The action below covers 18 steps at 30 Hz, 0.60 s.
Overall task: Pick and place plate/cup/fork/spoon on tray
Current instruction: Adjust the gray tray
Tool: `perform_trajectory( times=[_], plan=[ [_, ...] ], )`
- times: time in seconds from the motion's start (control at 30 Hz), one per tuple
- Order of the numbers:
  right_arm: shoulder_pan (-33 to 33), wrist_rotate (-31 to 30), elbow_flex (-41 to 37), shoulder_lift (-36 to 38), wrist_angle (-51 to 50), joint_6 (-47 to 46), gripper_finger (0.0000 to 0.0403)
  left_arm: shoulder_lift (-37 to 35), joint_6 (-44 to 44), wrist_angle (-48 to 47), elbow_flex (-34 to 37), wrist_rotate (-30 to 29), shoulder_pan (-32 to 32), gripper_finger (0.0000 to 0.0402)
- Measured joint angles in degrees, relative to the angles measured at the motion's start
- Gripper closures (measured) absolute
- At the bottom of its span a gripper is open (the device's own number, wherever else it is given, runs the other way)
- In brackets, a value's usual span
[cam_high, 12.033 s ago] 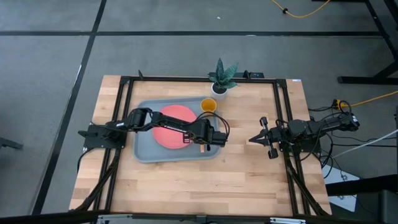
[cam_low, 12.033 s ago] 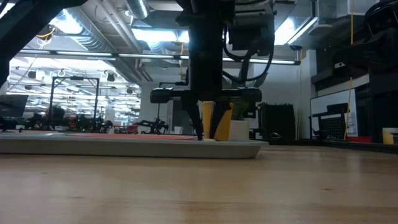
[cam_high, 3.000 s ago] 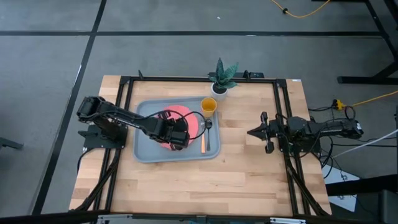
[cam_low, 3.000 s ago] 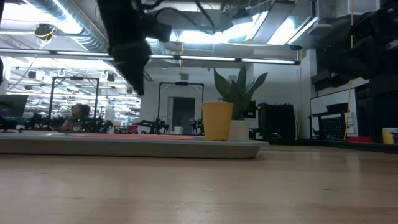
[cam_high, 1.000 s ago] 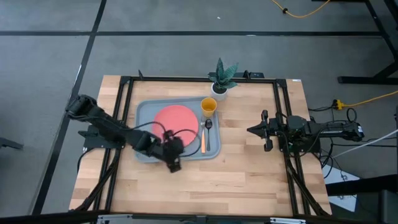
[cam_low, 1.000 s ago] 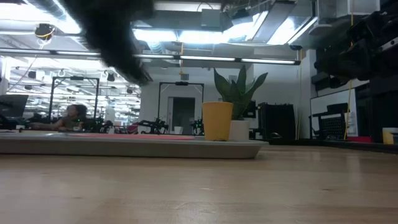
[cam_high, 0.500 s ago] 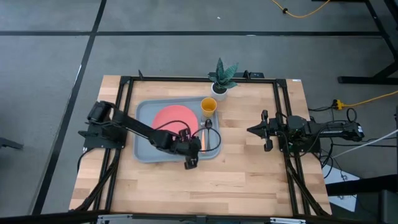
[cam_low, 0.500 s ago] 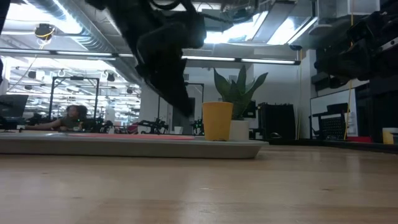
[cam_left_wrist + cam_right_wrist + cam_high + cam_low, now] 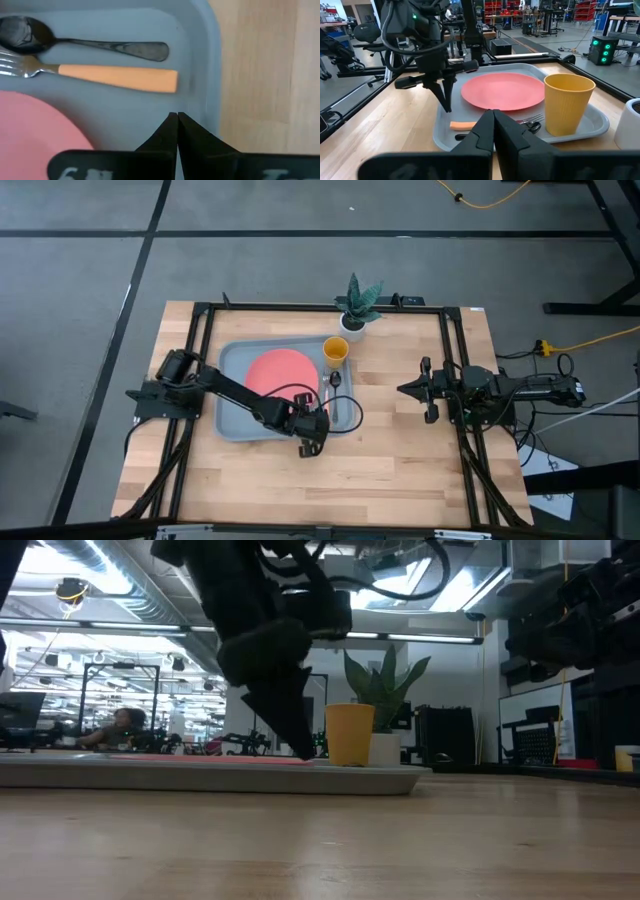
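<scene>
All four pieces sit on the tray (image 9: pixel 232 425): the plate (image 9: pixel 278 370) lies flat in its middle, the cup (image 9: pixel 335 349) stands upright at the far right corner, and the fork (image 9: pixel 95 75) and spoon (image 9: pixel 75 42) lie side by side along the right edge, just beside the plate. In the left wrist view the fork's orange handle lies parallel to the spoon's dark handle, close to it; we cannot tell whether they touch. Both lie inside the raised rim.

We judge the placing as done, so the step in hand looks like a retreat from the tray. The next move calls for lifting the left arm clear without brushing the cutlery or the rim.

Our left gripper (image 9: pixel 309 442) hangs low over the tray's near right corner, its fingers (image 9: pixel 176 131) pressed together on nothing, tips pointing down near the rim. The fork's handle end lies just beyond those tips, apart from them, and the spoon lies one step farther.

Our right gripper (image 9: pixel 425 391) waits over the bare tabletop (image 9: pixel 400 460), well apart from the tray, its fingers (image 9: pixel 492 131) pressed together and empty, pointing toward the cutlery. A potted plant (image 9: pixel 357 304) stands beyond the tray's far edge, near the cup.
</scene>
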<state>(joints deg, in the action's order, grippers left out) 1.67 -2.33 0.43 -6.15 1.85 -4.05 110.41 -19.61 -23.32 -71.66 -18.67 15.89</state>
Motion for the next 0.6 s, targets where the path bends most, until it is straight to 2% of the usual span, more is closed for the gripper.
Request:
perform_trajectory(
  times=[0.6],
  plan=[
    [0.00, 0.00, 0.00, 0.00, 0.00, 0.00, 0.0392, 2.06, -0.33, 1.92, 0.07, 0.42, 1.91, 0.0401]
  ],
)
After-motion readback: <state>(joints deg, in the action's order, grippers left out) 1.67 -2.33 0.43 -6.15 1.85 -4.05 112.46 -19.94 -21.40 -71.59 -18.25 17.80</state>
